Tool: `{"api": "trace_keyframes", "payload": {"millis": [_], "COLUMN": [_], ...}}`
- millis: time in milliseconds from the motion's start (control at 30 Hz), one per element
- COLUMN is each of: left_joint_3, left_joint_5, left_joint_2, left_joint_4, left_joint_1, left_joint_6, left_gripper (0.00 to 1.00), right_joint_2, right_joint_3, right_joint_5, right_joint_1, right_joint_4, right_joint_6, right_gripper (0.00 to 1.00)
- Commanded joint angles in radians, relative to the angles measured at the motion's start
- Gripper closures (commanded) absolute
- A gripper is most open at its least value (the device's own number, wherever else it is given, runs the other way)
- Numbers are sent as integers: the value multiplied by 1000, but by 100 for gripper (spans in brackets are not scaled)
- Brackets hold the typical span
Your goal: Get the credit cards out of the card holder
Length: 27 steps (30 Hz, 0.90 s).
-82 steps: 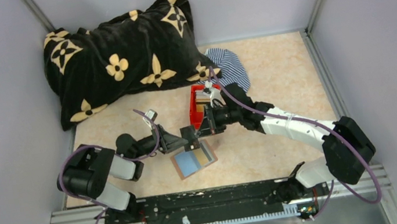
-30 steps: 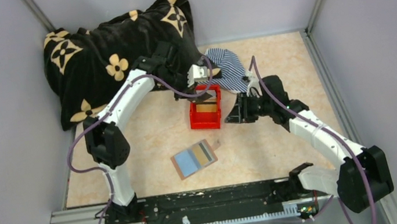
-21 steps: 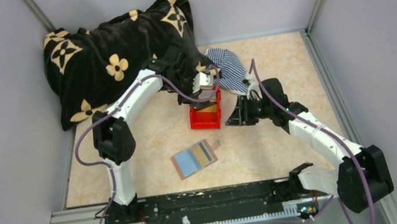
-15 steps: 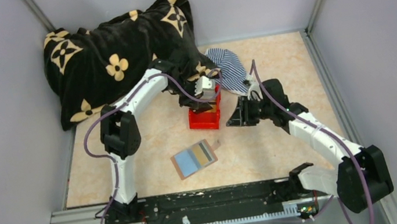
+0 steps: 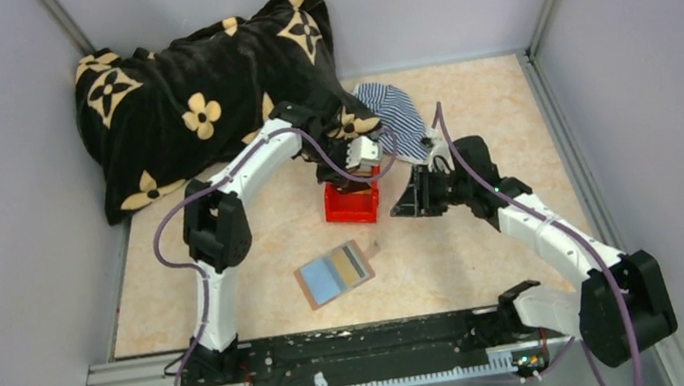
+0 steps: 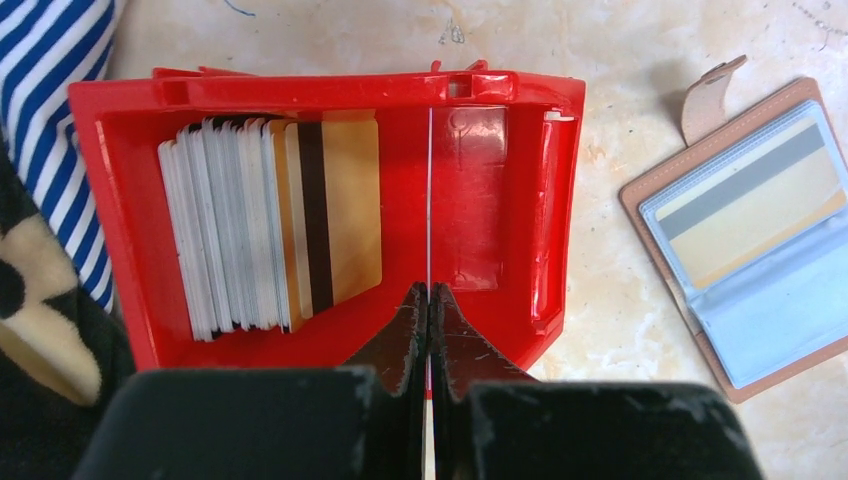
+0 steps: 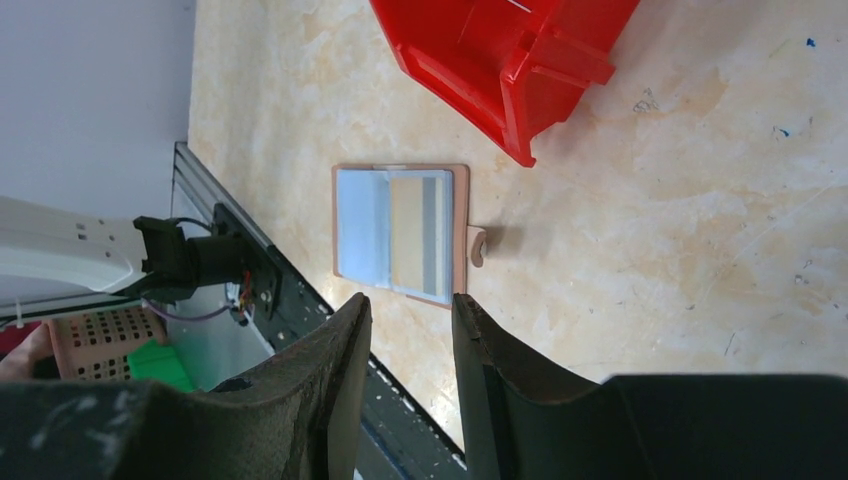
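**Q:** What lies nearest?

**A:** Close to your arms' bases, between them, the holder [image 5: 334, 275] lies open and flat on the table [image 5: 488, 253]. A tan card [image 6: 745, 205] with a grey stripe sits in one side; the blue sleeve on the other is empty.

**Q:** And the right arm?

**A:** Your right arm stretches low from its base, slanting left and away. The right gripper [image 7: 410, 305] hovers just right of the red box [image 5: 351, 214], apart from it, with its jaws parted.

**Q:** The left?

**A:** Your left arm rises to a high, folded elbow and reaches away to the right. Its wrist then bends straight down over the box. The left gripper [image 6: 429, 296] is pinched tight on a thin card [image 6: 430, 200], seen edge-on. The card hangs over the box's bare half, beside a stack [image 6: 250, 230] of cards leaning at one end.

**Q:** Farthest?

**A:** A striped cloth [image 5: 398, 114], and behind it a black flowered blanket [image 5: 203, 91].
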Motion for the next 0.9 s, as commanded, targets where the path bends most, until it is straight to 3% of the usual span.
{"api": "trace_keyframes", "payload": {"millis": [0, 867], "left_joint_3": [27, 134], "left_joint_5": [-42, -172], "left_joint_2": [37, 176], "left_joint_4": [-8, -53], "left_joint_1": [-14, -21], "left_joint_6": [54, 104], "left_gripper": [100, 100], "right_joint_2": [2, 15], "right_joint_3": [-9, -42], "right_joint_5": [-20, -38], "right_joint_1": [-12, -23], "right_joint_4": [41, 52], "right_joint_6": [-16, -23], "right_gripper": [64, 64]}}
